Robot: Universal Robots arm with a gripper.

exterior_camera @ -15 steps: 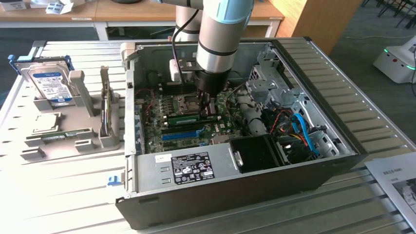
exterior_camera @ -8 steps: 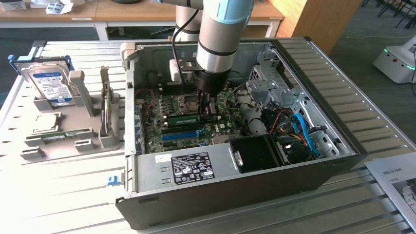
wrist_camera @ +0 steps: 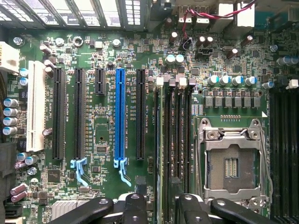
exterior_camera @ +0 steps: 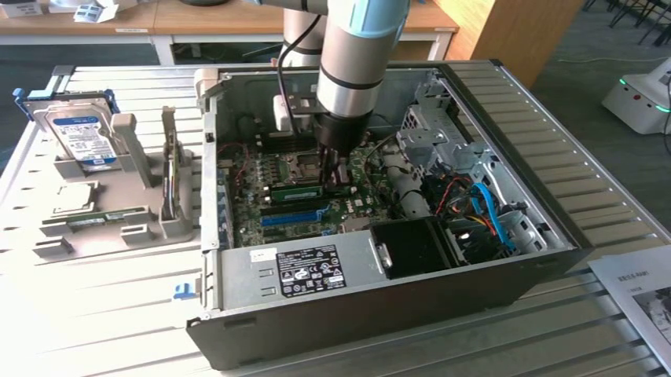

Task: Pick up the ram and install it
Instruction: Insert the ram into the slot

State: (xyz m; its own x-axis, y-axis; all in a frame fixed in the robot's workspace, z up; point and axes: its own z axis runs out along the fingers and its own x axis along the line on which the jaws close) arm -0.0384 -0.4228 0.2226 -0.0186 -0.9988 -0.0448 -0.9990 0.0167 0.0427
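Inside the open computer case (exterior_camera: 545, 236), the arm reaches down over the motherboard (wrist_camera: 98, 182). The ram (exterior_camera: 297, 191), a thin green stick, stands on edge in a memory slot beside the CPU socket (wrist_camera: 232, 163). In the wrist view the ram (wrist_camera: 158, 140) shows edge-on as a narrow strip running between the black slots. My gripper (exterior_camera: 338, 177) hovers just above one end of it. Seen from the wrist, the gripper (wrist_camera: 159, 207) has its black fingers (wrist_camera: 135, 210) spread to either side of the stick, open and apart from it.
A blue slot strip (wrist_camera: 120, 116) and black expansion slots lie beside the memory slots. Cables and a black fan duct (exterior_camera: 419, 243) crowd the case at the exterior view's right. A grey holder (exterior_camera: 115, 228) outside the case carries a blue-labelled hard drive (exterior_camera: 84, 133) and another green board (exterior_camera: 105, 218).
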